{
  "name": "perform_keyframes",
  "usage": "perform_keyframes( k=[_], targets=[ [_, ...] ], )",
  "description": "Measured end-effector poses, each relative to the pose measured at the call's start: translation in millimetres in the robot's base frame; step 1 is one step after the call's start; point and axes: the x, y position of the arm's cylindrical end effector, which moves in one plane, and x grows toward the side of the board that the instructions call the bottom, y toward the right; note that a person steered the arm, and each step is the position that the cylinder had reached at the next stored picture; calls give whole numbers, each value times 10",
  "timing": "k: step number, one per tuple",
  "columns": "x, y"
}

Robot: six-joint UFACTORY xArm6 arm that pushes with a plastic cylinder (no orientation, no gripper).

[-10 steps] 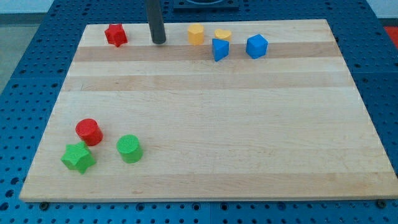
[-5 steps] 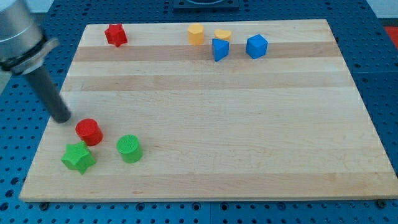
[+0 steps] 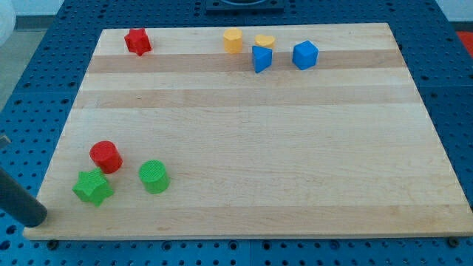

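The wooden counter [image 3: 251, 133] occupies most of the view. My tip [image 3: 35, 219] rests at its bottom-left corner; the rod carries no claw, so no claw state applies.

Nearest, just right of my tip and apart from it: green star [image 3: 93, 187], with red cylinder [image 3: 106, 156] and green cylinder [image 3: 154, 176] close by.

Along the view's top: red star [image 3: 137, 41], yellow cylinder [image 3: 233, 40], yellow heart [image 3: 264, 41], two blue blocks [image 3: 261, 58] [image 3: 304, 55].

My tip [image 3: 35, 216] rests left of green star block [image 3: 93, 187].
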Motion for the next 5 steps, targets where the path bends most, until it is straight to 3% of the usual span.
perform_keyframes(
  k=[5],
  targets=[
    [-195, 816]
  ],
)
